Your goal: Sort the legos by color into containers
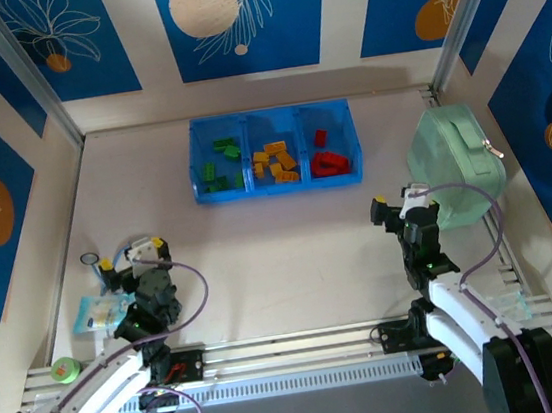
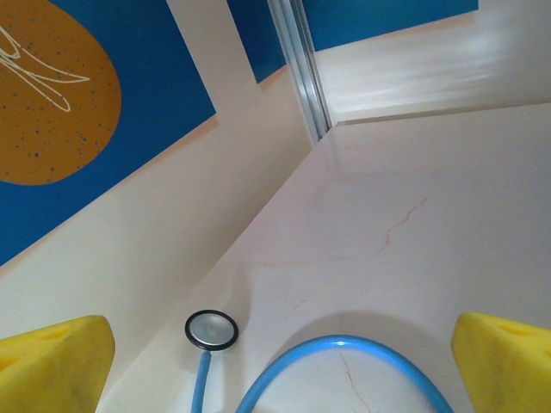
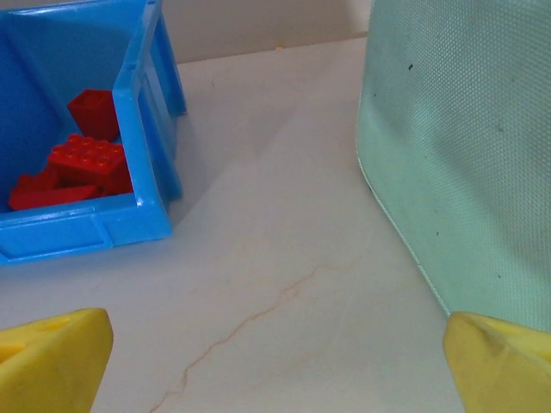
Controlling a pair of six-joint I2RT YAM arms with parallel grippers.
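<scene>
Top external: shows blue tray (image 1: 276, 189) at far centre of surface (image 1: 285, 276), split into three compartments side by side. Seeing green legos (image 1: 220, 163) in left compartment, yellow-orange legos (image 1: 277, 162) in middle, red legos (image 1: 329, 160) in right. Sorted by colour as lying now. Mint-green zip case (image 1: 455, 166) to right of tray, apart from it, by right wall. Both arms low at near side, well apart from tray: left one at near left, right one at near right, just beside the case's near-left corner. Clear packet (image 1: 102, 310) and green tape roll (image 1: 65, 368) at near left, by left arm.

Left wrist: left fingers (image 2: 53, 366) spread wide apart, yellow pads at both lower corners. Looking across bare surface toward a far corner of the enclosure. Blue tube (image 2: 344, 353) arcing across the gap between pads; round black-rimmed disc (image 2: 211, 329) on a thin blue stem lying near the left pad. Pads don't touch the tube.

Right wrist: right fingers (image 3: 53, 357) likewise wide apart, bare surface between pads. Facing the gap between tray's right end and the case. Red legos piled in that end compartment, one studded brick on top.
</scene>
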